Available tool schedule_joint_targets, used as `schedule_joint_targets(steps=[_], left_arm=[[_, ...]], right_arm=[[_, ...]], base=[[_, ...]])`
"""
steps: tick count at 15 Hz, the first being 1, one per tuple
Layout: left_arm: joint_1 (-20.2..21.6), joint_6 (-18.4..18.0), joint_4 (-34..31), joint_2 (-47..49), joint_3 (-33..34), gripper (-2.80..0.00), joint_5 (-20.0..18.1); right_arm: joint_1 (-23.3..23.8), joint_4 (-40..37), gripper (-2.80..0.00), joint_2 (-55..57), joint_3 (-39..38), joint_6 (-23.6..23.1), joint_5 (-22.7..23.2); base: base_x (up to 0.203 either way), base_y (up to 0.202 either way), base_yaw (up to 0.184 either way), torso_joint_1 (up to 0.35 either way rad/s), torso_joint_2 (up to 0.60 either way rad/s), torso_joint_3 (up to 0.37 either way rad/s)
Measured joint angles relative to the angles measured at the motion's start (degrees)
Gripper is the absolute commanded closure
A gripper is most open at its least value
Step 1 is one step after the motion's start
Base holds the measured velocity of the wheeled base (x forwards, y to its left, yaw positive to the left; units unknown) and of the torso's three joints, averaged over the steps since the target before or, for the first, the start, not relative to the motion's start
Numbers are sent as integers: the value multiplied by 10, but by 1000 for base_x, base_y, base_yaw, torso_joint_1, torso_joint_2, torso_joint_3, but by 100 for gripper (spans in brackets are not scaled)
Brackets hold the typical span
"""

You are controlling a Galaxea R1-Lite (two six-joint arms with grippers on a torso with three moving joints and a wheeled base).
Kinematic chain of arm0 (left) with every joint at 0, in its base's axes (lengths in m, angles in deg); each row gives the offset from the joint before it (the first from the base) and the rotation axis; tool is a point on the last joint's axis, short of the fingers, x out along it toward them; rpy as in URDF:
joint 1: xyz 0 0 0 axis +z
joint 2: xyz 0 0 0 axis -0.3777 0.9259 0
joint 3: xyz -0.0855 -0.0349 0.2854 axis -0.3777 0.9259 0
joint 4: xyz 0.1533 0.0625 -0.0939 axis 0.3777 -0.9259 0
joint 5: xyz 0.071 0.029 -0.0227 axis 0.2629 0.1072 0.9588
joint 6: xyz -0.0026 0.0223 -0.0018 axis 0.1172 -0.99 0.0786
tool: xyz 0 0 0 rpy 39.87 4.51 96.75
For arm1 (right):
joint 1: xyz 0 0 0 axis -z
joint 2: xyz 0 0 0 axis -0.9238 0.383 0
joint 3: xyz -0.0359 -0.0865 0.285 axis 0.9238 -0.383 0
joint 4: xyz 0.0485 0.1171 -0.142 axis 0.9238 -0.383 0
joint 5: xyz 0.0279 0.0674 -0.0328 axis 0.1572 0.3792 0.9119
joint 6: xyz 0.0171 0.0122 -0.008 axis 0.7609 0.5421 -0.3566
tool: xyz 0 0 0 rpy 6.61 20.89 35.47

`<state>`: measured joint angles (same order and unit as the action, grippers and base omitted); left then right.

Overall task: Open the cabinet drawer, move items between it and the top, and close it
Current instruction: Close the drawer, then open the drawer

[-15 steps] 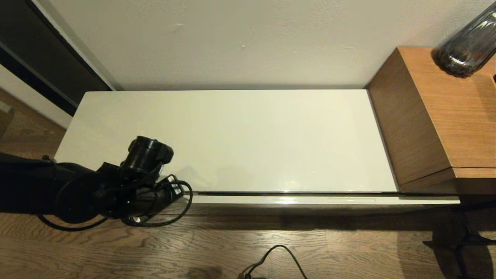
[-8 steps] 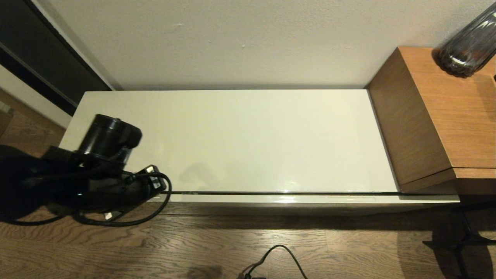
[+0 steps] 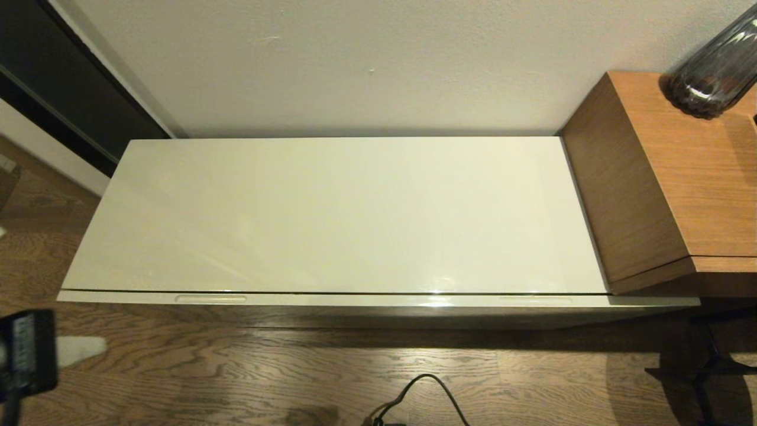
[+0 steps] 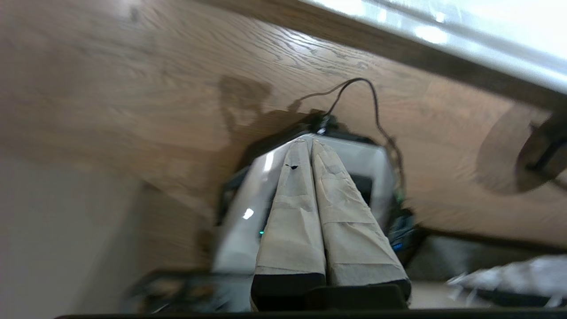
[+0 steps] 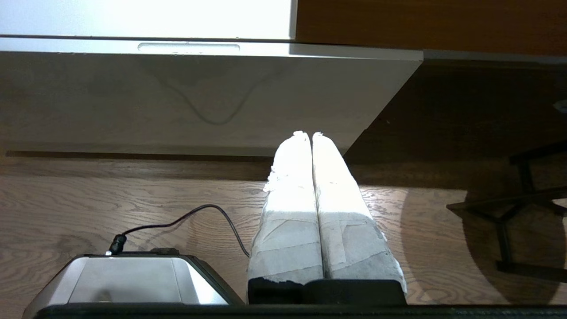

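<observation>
A: What fills the room?
B: A pale plaster wall (image 3: 355, 65) behind, a wood-grain floor (image 3: 248, 378) in front, and the long cream top (image 3: 343, 213) between them, bare and glossy.
A: And the cabinet drawer (image 3: 378, 300)?
B: Pushed in under the top's front edge, only a thin dark seam showing.
A: Beside it?
B: A taller wooden unit (image 3: 668, 177) at its right end, touching, with a dark glass vase (image 3: 715, 65) on it. A black cable (image 3: 426, 393) loops on the floor.
A: The pincers?
B: Left pincer (image 4: 308, 141) and right pincer (image 5: 306, 134) both pressed together, holding nothing, high over the floor.
</observation>
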<state>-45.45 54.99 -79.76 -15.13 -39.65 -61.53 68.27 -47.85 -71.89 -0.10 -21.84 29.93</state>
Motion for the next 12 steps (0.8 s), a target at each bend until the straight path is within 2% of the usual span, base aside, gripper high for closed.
schedule_joint_targets(steps=[2, 3, 5, 7, 9, 12], left_arm=[[11, -41, -79, -82, -22, 0, 0], [34, -61, -126, -125, -38, 0, -2], [120, -119, -231, -222, -60, 0, -23], [191, -184, -294, -303, -41, 0, -61], [213, -216, -285, -368, 27, 0, -81], [224, -259, -195, -457, 167, 0, -81]], right_arm=[[0, 0, 0, 0, 0, 0, 0], [0, 1, 0, 0, 0, 0, 0], [0, 0, 0, 0, 0, 0, 0], [0, 0, 0, 0, 0, 0, 0], [0, 1, 0, 0, 0, 0, 0], [0, 0, 0, 0, 0, 0, 0]], base=[[0, 0, 0, 0, 0, 0], [0, 0, 0, 0, 0, 0], [0, 0, 0, 0, 0, 0], [0, 0, 0, 0, 0, 0], [0, 0, 0, 0, 0, 0], [0, 0, 0, 0, 0, 0]])
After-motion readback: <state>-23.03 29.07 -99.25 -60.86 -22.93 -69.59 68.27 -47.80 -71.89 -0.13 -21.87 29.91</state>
